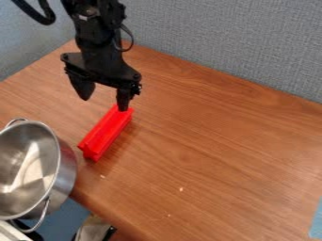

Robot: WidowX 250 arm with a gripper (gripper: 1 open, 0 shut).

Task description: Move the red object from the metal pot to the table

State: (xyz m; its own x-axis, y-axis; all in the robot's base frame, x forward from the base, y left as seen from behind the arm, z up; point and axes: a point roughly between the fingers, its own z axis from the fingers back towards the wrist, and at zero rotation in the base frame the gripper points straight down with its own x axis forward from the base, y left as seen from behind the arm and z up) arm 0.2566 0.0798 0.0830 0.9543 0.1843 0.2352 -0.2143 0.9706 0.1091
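Red block [105,131] lies flat on the brown table [214,151], just right of the metal pot [28,179], which sits at the table's near-left edge and appears empty. The block is therefore out of the pot and resting on the wood, but the task still looks in progress, with the tool staying close to the block.

Tool [105,93]: 2 dark fingers spread apart, holding nothing, hanging above the block's far end; the right finger looks close to or touching that end, though contact cannot be confirmed from this view.

Risk: with 1 finger so near the block's far end, any sideways or downward move of the tool could nudge the block, pushing it toward the pot or skewing it toward the near edge. A straight lift seems the safest exit.

Arm pose: black arm enters from the table's far-left side, wrist pointing steeply downward, fingers aimed at the tabletop.
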